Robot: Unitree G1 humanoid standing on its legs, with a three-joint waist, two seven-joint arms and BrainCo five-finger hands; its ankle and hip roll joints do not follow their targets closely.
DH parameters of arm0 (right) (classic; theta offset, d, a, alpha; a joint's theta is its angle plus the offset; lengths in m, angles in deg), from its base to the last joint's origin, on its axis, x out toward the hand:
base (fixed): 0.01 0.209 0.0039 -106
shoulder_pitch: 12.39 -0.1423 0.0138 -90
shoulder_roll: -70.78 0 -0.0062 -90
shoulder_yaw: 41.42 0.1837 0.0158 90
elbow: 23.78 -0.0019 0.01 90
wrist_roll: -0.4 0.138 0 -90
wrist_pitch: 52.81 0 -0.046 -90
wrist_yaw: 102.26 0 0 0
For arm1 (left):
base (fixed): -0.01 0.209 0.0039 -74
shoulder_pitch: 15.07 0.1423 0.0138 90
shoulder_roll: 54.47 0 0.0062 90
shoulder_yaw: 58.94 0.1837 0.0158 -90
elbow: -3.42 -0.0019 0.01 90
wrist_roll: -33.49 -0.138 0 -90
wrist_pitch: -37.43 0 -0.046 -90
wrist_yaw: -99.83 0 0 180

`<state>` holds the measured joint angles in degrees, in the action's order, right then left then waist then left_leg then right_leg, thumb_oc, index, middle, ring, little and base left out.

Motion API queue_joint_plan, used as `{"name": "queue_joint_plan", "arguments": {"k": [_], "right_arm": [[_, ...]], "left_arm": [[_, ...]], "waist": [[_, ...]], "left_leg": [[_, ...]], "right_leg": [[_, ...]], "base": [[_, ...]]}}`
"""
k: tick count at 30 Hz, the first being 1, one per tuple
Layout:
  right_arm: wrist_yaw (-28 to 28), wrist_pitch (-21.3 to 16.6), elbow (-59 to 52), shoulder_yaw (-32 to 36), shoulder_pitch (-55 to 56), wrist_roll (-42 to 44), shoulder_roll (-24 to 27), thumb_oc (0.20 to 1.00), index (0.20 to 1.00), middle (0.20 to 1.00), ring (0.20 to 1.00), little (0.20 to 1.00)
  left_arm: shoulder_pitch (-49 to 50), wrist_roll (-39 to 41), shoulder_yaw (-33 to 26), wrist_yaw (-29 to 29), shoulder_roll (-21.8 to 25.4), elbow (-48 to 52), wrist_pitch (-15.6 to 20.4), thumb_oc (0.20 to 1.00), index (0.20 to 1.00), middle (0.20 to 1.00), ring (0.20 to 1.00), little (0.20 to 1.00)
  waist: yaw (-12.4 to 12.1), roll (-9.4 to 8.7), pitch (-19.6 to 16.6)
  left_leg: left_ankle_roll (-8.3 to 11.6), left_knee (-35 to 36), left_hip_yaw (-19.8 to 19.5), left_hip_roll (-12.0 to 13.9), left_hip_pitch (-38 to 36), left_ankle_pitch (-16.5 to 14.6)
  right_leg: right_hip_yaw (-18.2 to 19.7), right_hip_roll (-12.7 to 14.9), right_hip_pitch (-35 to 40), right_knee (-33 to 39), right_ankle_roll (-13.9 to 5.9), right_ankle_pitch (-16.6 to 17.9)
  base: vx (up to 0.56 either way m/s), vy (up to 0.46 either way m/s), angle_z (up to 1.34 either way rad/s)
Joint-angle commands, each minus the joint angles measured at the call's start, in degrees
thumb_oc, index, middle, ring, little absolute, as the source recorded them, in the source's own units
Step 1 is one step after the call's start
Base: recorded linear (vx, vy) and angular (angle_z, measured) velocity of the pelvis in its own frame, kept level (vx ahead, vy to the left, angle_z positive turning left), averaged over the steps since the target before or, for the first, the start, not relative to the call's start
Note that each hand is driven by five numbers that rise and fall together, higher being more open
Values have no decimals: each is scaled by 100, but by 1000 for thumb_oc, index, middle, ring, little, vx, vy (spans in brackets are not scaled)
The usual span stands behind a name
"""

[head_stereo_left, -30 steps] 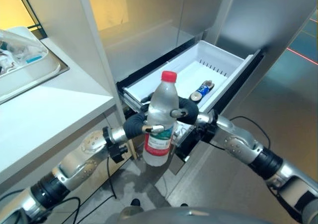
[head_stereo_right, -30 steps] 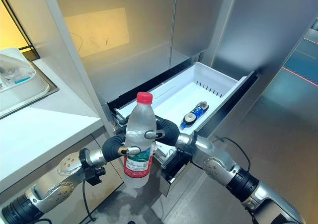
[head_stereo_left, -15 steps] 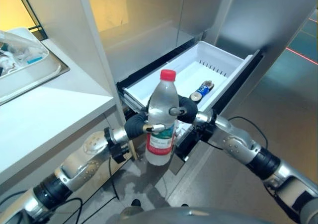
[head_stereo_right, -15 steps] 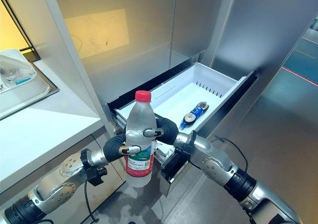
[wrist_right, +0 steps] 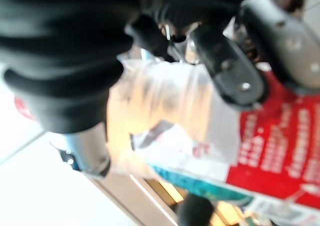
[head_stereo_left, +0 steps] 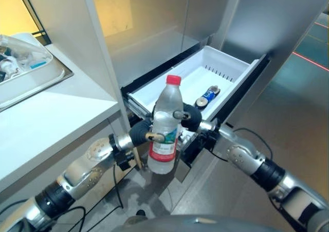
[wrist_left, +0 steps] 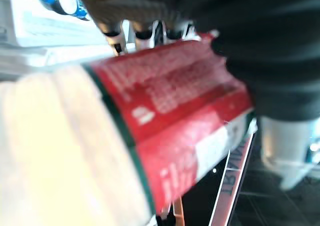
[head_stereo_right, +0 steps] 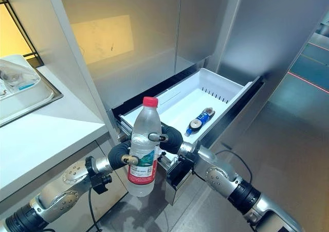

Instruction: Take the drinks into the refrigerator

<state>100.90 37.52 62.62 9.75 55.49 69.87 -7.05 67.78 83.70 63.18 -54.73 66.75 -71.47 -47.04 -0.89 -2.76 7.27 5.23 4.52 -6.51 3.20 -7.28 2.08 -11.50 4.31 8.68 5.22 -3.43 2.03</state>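
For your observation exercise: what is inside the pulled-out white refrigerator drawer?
One small dark bottle with a blue label lies on the floor of the white drawer. The near-left corner of the drawer is covered by the held water bottle and both hands.

Head views: evenly bright and sharp. Warm yellow light at upper left; a pale yellow patch of reflected light lies on the brushed grey refrigerator door [head_stereo_right: 128, 47], upper centre. The white open drawer [head_stereo_left: 226, 67] is well lit, near glare. Both wrist views blurred: the clear plastic bottle with red label [wrist_left: 165, 116] is out of focus, its clear body washed out at lower left.
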Motion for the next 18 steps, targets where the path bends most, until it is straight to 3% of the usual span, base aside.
{"name": "queue_joint_plan", "arguments": {"k": [1, 12, 18], "right_arm": [[77, -200, -584, 46, -340, 737, -714, 200, 200, 200, 200, 200], [-345, -565, -189, 473, -746, 666, -833, 200, 200, 200, 200, 200], [-525, -823, 48, 985, -956, 509, -650, 200, 200, 200, 200, 200]], "left_arm": [[-358, -172, -185, -110, -358, 62, 189, 1000, 1000, 1000, 1000, 1000], [-169, -203, -299, -273, -450, 7, 162, 1000, 1000, 1000, 1000, 1000], [58, -161, -505, -288, -453, -8, 155, 1000, 1000, 1000, 1000, 1000]], "waist": [[6, -88, -3], [19, -65, -35], [10, -57, -60]], "left_leg": [[-535, -108, -370, -399, 143, -333], [-547, -90, -302, -385, 127, -340], [-551, -86, -277, -379, 117, -347]], "right_leg": [[-333, -121, -86, -556, 128, -548], [-286, -125, -84, -529, 117, -527], [-280, -127, -80, -517, 109, -522]], "base": [[0, 0, 0], [0, 0, 0], [0, 0, 0]]}}
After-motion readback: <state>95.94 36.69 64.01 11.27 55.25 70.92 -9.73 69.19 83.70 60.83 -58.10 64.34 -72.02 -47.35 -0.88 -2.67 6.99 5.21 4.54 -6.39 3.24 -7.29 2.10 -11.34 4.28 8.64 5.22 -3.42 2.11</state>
